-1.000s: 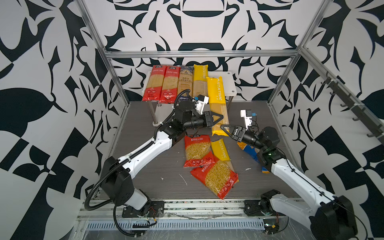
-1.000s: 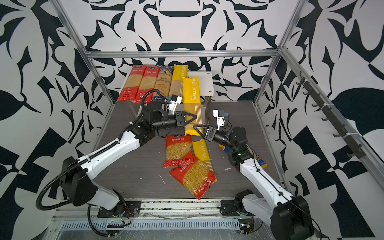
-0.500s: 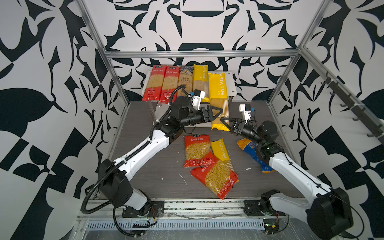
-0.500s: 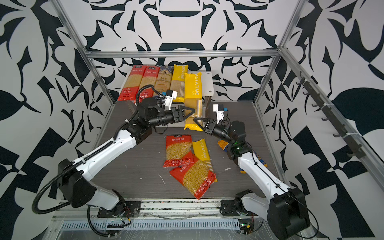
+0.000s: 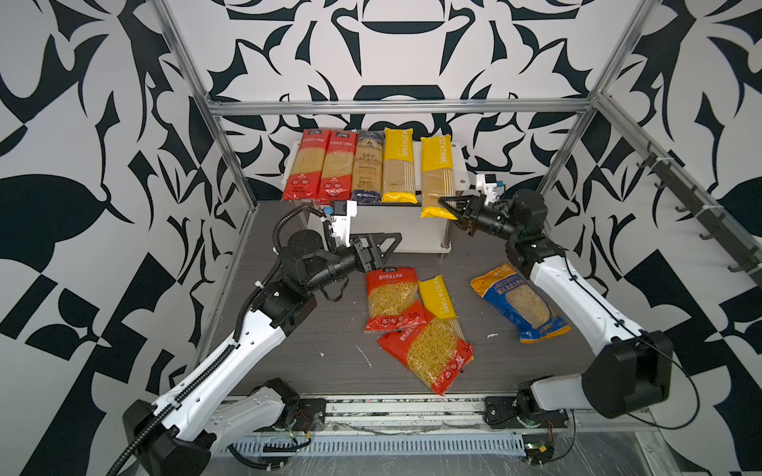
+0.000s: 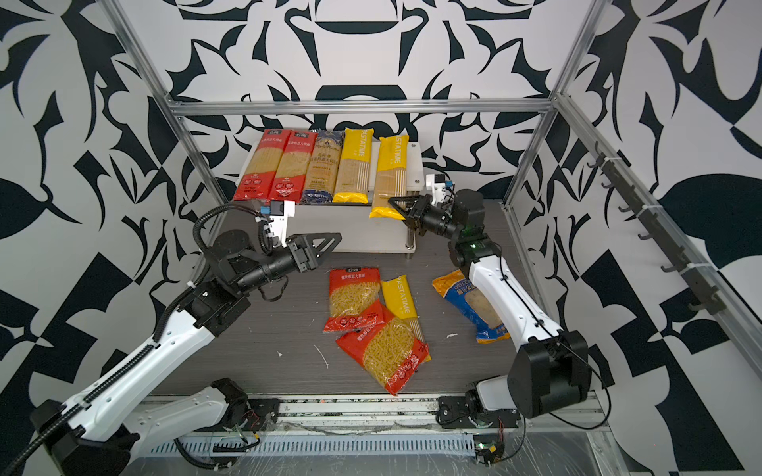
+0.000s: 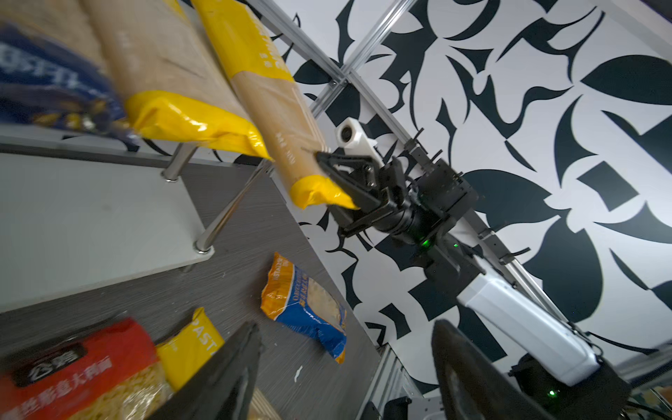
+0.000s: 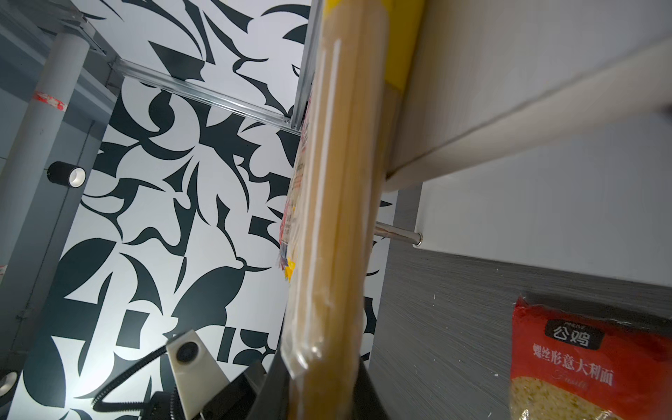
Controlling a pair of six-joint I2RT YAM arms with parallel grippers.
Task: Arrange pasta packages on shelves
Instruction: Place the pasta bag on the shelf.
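The right wrist view shows only the yellow PASTATIME pack (image 8: 338,218) crossing the top shelf's (image 8: 509,91) edge. The left wrist view shows the right gripper (image 7: 335,182) clamped on its overhanging end. Bare board lies beside it. The left gripper (image 5: 389,250) hangs spread, empty, near 1 red fusilli bag (image 5: 391,294).

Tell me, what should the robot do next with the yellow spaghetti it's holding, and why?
Probably slide the yellow pack farther back onto the top shelf: the right pincer grips its near end, which sticks out beyond the neighbouring yellow pack.
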